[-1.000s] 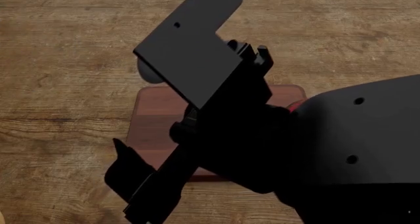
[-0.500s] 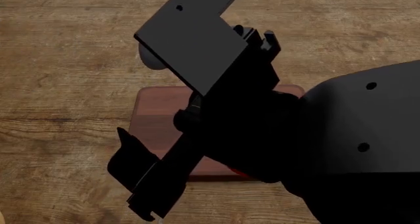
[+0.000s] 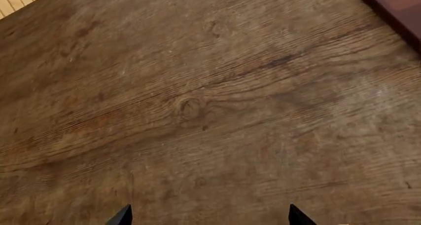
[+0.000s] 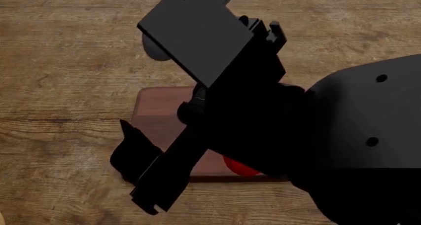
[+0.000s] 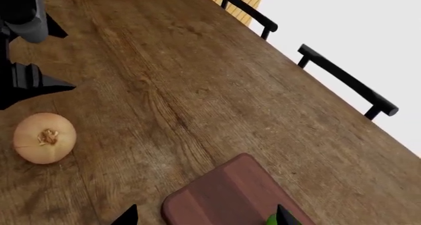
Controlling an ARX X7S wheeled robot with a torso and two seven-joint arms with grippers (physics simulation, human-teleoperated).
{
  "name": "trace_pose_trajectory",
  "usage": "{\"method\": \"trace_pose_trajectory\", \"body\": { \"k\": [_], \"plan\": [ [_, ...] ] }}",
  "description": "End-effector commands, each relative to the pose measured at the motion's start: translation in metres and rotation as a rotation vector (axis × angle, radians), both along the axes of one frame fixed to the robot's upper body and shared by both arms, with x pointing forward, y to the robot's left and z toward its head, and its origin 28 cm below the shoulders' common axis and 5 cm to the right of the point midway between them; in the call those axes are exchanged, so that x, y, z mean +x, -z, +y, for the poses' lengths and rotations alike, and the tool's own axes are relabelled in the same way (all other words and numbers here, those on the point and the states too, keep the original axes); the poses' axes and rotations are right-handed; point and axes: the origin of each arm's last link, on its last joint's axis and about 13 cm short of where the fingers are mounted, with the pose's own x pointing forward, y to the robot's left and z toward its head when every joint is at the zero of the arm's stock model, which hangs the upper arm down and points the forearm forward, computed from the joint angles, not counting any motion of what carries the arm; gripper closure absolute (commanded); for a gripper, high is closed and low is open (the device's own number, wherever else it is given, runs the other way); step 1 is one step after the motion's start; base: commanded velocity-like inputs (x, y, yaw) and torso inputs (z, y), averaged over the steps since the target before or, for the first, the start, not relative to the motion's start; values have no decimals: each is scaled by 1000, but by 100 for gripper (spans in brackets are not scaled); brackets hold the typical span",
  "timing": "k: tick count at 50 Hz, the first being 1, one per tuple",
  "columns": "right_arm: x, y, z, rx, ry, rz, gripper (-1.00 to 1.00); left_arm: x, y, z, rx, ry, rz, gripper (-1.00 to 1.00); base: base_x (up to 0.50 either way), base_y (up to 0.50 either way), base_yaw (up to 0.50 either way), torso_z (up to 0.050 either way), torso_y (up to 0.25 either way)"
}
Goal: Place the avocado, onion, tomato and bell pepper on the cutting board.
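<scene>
The big black arm has lifted, so more of the shiny red tomato (image 4: 238,168) shows on the smooth striped cutting board (image 4: 153,117). The round tan onion (image 5: 44,137) sits on the grainy wooden tabletop (image 5: 197,87). Both jaws are wide and hold nothing.

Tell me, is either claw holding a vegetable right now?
No. The left gripper is open over bare table, and the right gripper is open above the cutting board.

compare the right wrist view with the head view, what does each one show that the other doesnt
Only the right wrist view shows the onion lying on the bare table off the board, a sliver of something green and two chair backs. Only the head view shows a red patch at the board's near edge, mostly hidden by the arms. Both show the cutting board.
</scene>
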Motion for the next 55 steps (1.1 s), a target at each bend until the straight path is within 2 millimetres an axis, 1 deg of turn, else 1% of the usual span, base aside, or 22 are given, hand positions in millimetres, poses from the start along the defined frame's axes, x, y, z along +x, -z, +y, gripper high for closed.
{"method": "trace_pose_trajectory", "body": {
  "k": [1, 11, 17, 21, 25, 30, 37, 44, 49, 55],
  "plan": [
    [-1, -1, -1, 2, 0, -8, -100, -7, 8, 1, 28, -9, 67, -100, 0, 0, 0, 0, 0],
    [-1, -4, -1, -1, 4, -10, -100, -15, 12, 4, 44, -11, 130, -100, 0, 0, 0, 0, 0],
    [0, -5, -2, 1, 6, -14, -100, -18, 6, 0, 33, 25, 120, -100, 0, 0, 0, 0, 0],
    [-1, -4, -4, -4, 19, -13, -100, -21, -6, -5, 37, 53, 81, -100, 0, 0, 0, 0, 0],
    [-2, -5, -3, -1, 19, -14, -100, -23, -12, -7, 36, 63, 59, -100, 0, 0, 0, 0, 0],
    [-3, -5, -3, 1, 17, -10, -100, -23, -14, -9, 32, 75, 49, -100, 0, 0, 0, 0, 0],
    [-6, -4, -7, -3, 34, -10, -100, -11, -1, -18, 12, 118, 73, -100, 0, 0, 0, 0, 0],
    [-7, -3, -9, -4, 45, -7, -100, -4, 10, -25, -9, 153, 100, -100, 0, 0, 0, 0, 0],
    [-10, -5, -9, -10, 51, -10, -100, -2, 13, -29, -27, 173, 113, -100, 0, 0, 0, 0, 0],
    [-11, -7, -9, -11, 52, -16, -100, -4, 17, -32, -50, 197, 138, -100, 0, 0, 0, 0, 0]
  ]
}}
